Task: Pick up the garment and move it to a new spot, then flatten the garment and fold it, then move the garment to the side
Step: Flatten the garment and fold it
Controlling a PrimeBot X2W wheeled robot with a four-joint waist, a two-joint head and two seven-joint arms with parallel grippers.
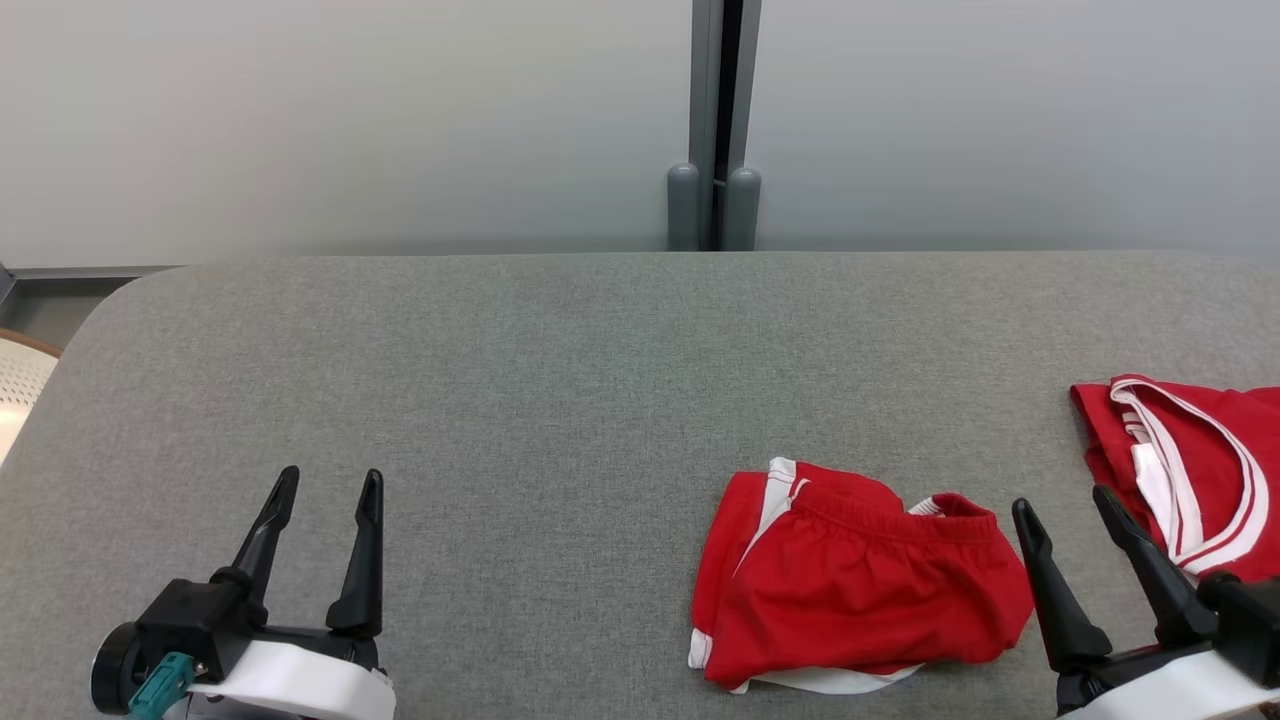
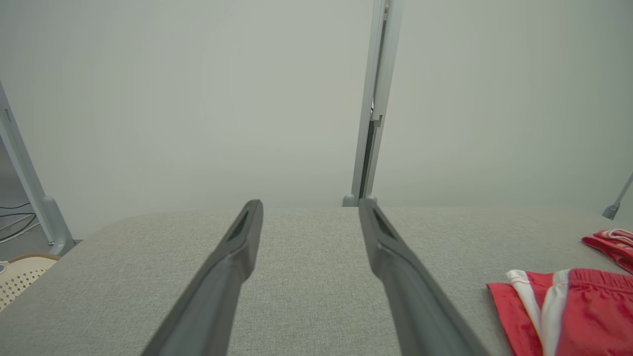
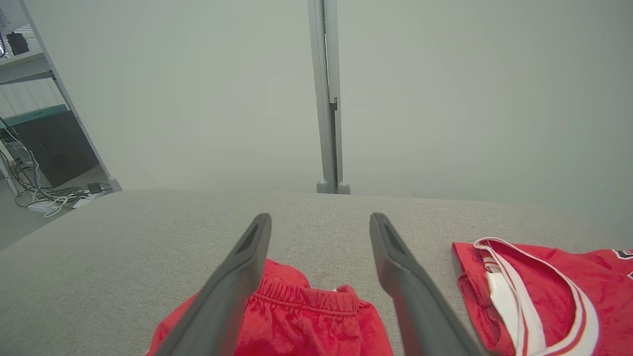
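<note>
The left gripper (image 1: 331, 473) is showing matte black throughout: two long fingers (image 1: 262, 545) tapering to narrow rounded tips and widening into blocky black bases. Behind them a glossy white wrist shell (image 1: 300, 682) is curving around, with a round black hub (image 1: 108, 682) and a teal connector (image 1: 160, 690) sitting beside it. The right gripper (image 1: 1059, 497) is showing the same black fingers and white shell. In the wrist views the fingers are looking dark grey, each carrying a shallow slot (image 2: 240, 228) near its tip.

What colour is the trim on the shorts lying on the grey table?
White trim on red shorts, clearest in the head view.
</note>
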